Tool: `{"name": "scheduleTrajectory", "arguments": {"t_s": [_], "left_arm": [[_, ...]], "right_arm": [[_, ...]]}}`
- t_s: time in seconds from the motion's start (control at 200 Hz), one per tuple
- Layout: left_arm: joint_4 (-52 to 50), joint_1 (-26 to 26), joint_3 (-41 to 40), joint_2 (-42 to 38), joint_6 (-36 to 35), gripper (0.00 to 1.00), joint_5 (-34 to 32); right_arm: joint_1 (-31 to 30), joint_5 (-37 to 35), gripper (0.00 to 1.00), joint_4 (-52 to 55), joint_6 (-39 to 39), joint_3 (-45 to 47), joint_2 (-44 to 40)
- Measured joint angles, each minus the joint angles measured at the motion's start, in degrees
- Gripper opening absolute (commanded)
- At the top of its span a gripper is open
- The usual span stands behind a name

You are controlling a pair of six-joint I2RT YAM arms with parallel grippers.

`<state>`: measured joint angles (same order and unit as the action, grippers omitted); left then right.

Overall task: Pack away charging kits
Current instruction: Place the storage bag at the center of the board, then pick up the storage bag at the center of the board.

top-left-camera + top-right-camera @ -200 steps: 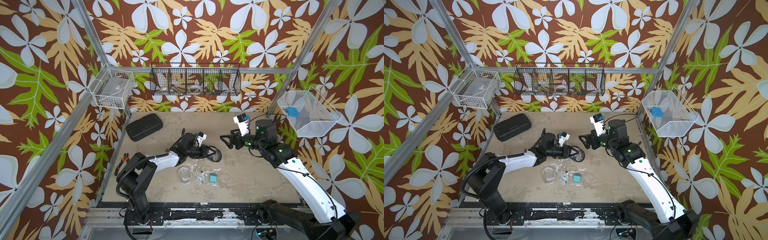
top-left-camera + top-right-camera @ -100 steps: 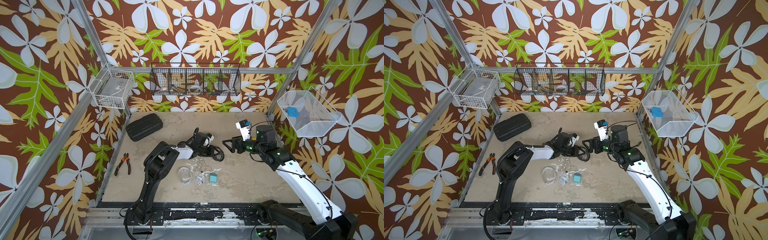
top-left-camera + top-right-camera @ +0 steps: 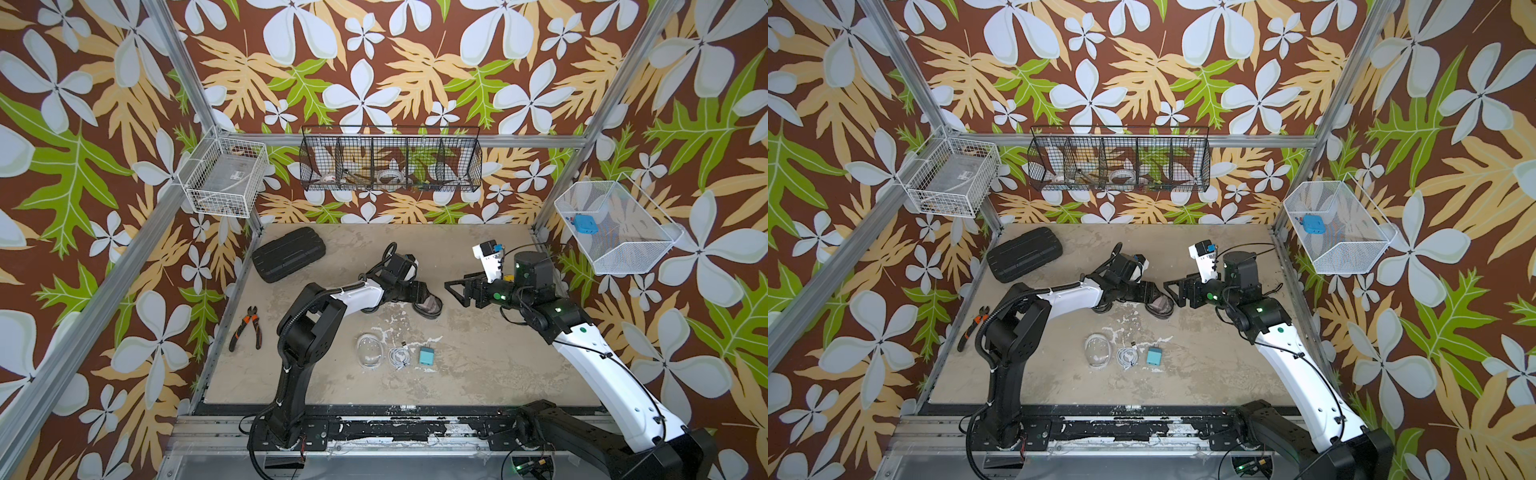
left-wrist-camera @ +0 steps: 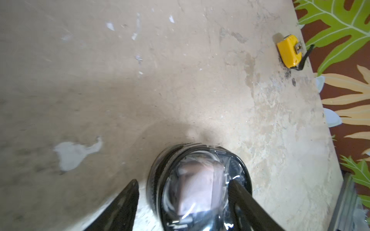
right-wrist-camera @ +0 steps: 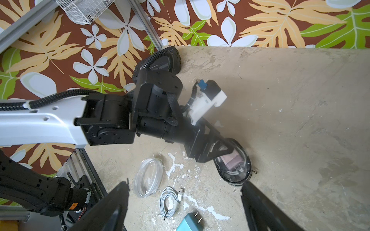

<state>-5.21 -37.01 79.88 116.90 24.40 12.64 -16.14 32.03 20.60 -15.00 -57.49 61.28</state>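
A black-rimmed clear pouch [image 3: 431, 308] [image 3: 1158, 306] lies on the table with a dusty pink plug and a white cable inside. My left gripper [image 4: 183, 182] [image 3: 427, 297] straddles it, open; in the left wrist view there is a gap between one finger [image 4: 128, 200] and the pouch [image 4: 198, 184]. My right gripper [image 3: 455, 293] [image 5: 186, 208] stands open just right of that pouch [image 5: 233, 166], holding nothing. Nearer the front lie an empty clear pouch [image 3: 369, 350] [image 5: 147, 177], a coiled white cable [image 3: 399, 357] [image 5: 169, 200] and a teal plug [image 3: 426, 355] [image 5: 189, 223].
A black ribbed hard case [image 3: 289, 259] lies at the back left, and pliers [image 3: 247, 328] by the left edge. A yellow block [image 4: 289, 51] sits near the right edge. Wire baskets [image 3: 390, 160] [image 3: 224, 176] hang on the back and left walls. A mesh basket [image 3: 615, 228] on the right holds a blue gadget [image 3: 584, 223].
My left gripper's jaws have spread apart around the black-rimmed pouch, and the left arm has lowered. My right gripper has sunk slightly toward the table.
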Motion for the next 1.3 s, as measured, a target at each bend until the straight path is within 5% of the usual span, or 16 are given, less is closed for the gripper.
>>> {"name": "scheduleTrajectory", "arguments": {"t_s": [0.295,0.55,1.301], "left_arm": [[-15.2,-1.8,-8.7,-17.7,0.3,0.70,-13.7],[-25.7,-6.8,-22.5,-30.2,11.6,0.70,-25.3],[-36.7,-18.0,-21.1,-20.1,26.9,0.72,-31.7]], "right_arm": [[0.0,-1.0,0.90,-0.5,-1.3,2.4,-1.0],[0.0,-2.5,0.90,-4.2,-4.6,10.2,-2.3],[0.0,-0.7,0.90,-11.0,-5.3,15.6,-3.7]]}}
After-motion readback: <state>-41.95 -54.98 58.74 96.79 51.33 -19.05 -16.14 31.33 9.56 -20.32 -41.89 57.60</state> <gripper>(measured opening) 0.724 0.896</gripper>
